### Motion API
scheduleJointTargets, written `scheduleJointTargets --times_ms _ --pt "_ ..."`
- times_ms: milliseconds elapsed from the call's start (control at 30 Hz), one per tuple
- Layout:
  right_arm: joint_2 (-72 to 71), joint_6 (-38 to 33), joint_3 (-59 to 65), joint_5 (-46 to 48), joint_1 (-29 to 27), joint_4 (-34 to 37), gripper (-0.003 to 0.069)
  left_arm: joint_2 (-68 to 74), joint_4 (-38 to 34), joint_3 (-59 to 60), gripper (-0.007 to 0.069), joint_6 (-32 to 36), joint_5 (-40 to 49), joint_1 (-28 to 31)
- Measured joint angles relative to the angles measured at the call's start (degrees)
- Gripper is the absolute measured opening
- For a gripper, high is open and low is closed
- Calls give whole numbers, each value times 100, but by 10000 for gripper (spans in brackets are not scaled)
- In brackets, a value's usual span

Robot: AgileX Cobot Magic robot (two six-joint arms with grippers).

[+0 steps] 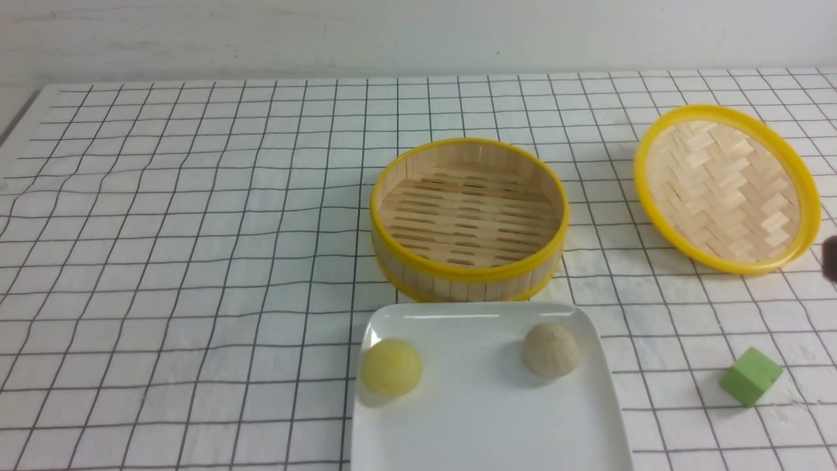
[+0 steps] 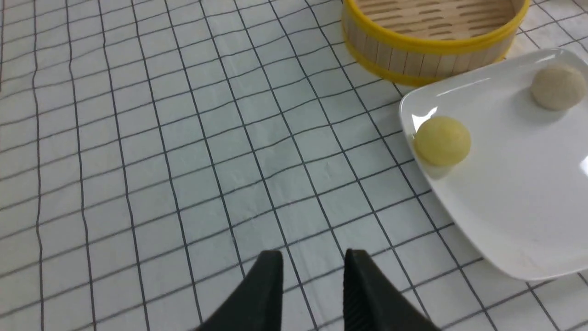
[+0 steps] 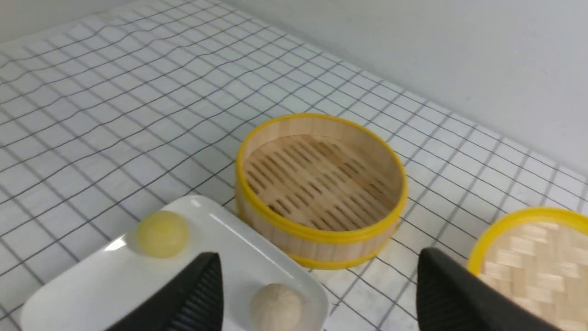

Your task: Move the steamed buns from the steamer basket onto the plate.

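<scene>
Now the pale yellow bun sits near the left edge of the plate and the beige bun sits toward its far right corner, the two well apart. The plate lies just in front of the steamer basket, its far edge close against the basket's wall. The left gripper hovers over the checked cloth left of the plate, jaws partly parted and empty. The right gripper is spread wide, holding nothing, near the plate's right side. A woven lid shows its inside far right, and a green cube rests right of the plate.
</scene>
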Motion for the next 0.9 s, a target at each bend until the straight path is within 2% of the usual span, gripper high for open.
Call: scheduleJointTargets --times_ms 33,67,167,267,433,633,767,800,833,900 --pt "0 -595 157 -41 0 440 547 5 0 220 226 90 -476 0" --pt "0 -768 199 -54 0 577 547 5 0 275 227 109 -683 0" --pt "-27 -2176 574 -226 5 1926 547 5 117 620 233 204 -1616 0" --pt "-80 -2679 755 -407 5 2455 547 5 288 688 233 204 -1827 0" --pt "-263 -2823 967 -585 5 2653 547 5 620 691 235 204 -1895 0" --pt "-748 -2054 1016 -668 5 2149 547 5 837 698 236 204 -1802 0" --pt "-1091 -905 1016 -524 5 1139 547 5 856 698 236 204 -1674 0" --pt "-1091 -905 1016 -508 5 1078 547 5 856 698 236 204 -1665 0" --pt "-1234 -272 1016 -361 5 504 547 5 856 698 236 204 -1585 0" --pt "-1386 487 1021 -176 5 -128 547 5 856 698 236 204 -1517 0"
